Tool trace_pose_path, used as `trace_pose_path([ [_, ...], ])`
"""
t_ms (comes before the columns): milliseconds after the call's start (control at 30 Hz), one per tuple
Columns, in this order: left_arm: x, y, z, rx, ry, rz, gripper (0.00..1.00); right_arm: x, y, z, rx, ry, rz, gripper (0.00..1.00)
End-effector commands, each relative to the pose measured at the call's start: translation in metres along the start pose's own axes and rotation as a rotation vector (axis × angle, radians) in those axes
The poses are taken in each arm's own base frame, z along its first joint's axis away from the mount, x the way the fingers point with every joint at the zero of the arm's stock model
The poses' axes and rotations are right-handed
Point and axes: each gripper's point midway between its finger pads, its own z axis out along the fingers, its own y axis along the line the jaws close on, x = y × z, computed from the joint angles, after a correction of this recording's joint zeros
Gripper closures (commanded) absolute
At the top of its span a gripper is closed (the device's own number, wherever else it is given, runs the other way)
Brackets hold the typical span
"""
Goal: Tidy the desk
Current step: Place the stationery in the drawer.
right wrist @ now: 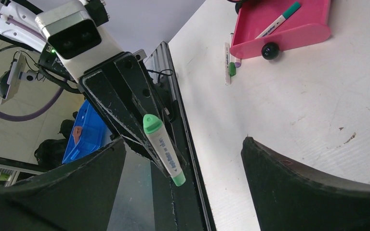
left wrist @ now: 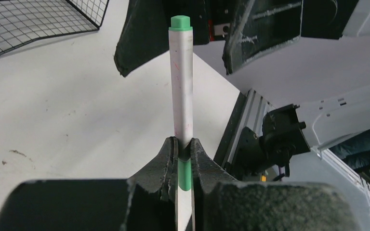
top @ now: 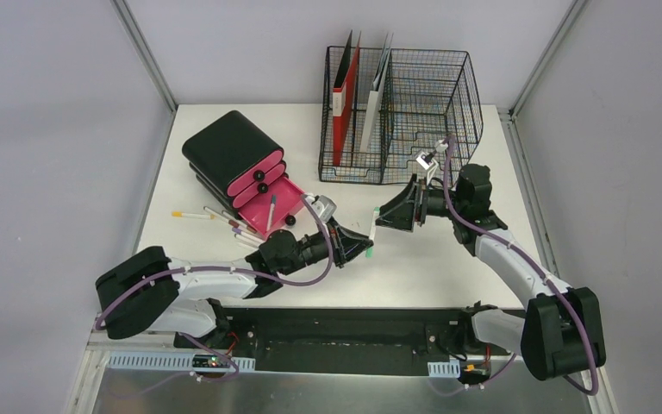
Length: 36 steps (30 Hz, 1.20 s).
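The white desk (top: 448, 259) lies under both arms. A white marker with green ends (top: 372, 228) is held above its middle, and my left gripper (top: 364, 247) is shut on the marker's lower part. In the left wrist view the marker (left wrist: 181, 77) stands straight up from the closed left gripper (left wrist: 183, 144). My right gripper (top: 383, 217) faces it with its jaws wide open; the marker's free end sits between them, touching neither. The right wrist view shows the marker (right wrist: 164, 149) in the gap of the right gripper (right wrist: 184, 140).
A black drawer unit (top: 228, 151) stands at the back left with its pink drawer (top: 276, 207) pulled out, a pen inside (right wrist: 279, 19). Several loose pens (top: 215, 216) lie beside it. A black wire rack (top: 414, 103) holding folders stands at the back.
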Motion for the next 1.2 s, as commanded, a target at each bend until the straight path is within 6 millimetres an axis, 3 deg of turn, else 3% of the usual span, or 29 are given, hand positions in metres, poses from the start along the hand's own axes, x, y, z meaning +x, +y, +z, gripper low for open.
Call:
trace_pose_path([
  [0, -0.043, -0.020, 0.018, 0.054, -0.166, -0.024, 1.00, -0.007, 0.013, 0.001, -0.031, -0.018, -0.072, 0.08],
  [100, -0.039, -0.018, 0.024, 0.053, -0.154, -0.044, 1.00, -0.004, 0.016, 0.003, -0.044, -0.008, -0.079, 0.11],
  [200, -0.035, -0.018, 0.029, 0.065, -0.152, -0.067, 1.00, -0.002, 0.017, 0.004, -0.049, -0.002, -0.087, 0.22],
  [333, -0.031, -0.017, 0.034, 0.072, -0.150, -0.086, 1.00, -0.002, 0.018, 0.005, -0.051, -0.002, -0.099, 0.57],
  [433, -0.029, -0.015, 0.034, 0.064, -0.142, -0.090, 1.00, -0.003, 0.016, 0.005, -0.040, 0.001, -0.117, 0.93],
  [467, -0.028, -0.015, 0.034, 0.060, -0.136, -0.091, 0.99, -0.003, 0.015, 0.005, -0.032, 0.006, -0.121, 1.00],
  [633, -0.022, -0.010, 0.022, 0.014, -0.077, -0.069, 0.54, 0.002, 0.007, 0.014, 0.021, 0.055, -0.187, 1.00],
  [733, -0.026, 0.000, 0.001, -0.059, -0.031, 0.005, 0.35, 0.015, 0.000, 0.030, 0.045, 0.151, -0.244, 1.00],
  [833, -0.036, 0.010, -0.029, -0.130, 0.024, 0.088, 0.26, 0.033, 0.009, 0.050, 0.003, 0.265, -0.156, 1.00],
  [867, -0.042, 0.012, -0.041, -0.145, 0.030, 0.113, 0.24, 0.029, -0.016, 0.058, 0.079, 0.273, -0.299, 1.00],
  [933, -0.055, 0.016, -0.065, -0.185, 0.039, 0.147, 0.21, 0.026, -0.030, 0.075, 0.118, 0.303, -0.329, 1.00],
  [1067, -0.082, 0.015, -0.107, -0.245, 0.056, 0.224, 0.20, 0.015, -0.044, 0.114, 0.152, 0.372, -0.451, 1.00],
  [1167, -0.099, 0.013, -0.124, -0.291, 0.084, 0.313, 0.20, 0.007, -0.048, 0.151, 0.176, 0.399, -0.472, 1.00],
])
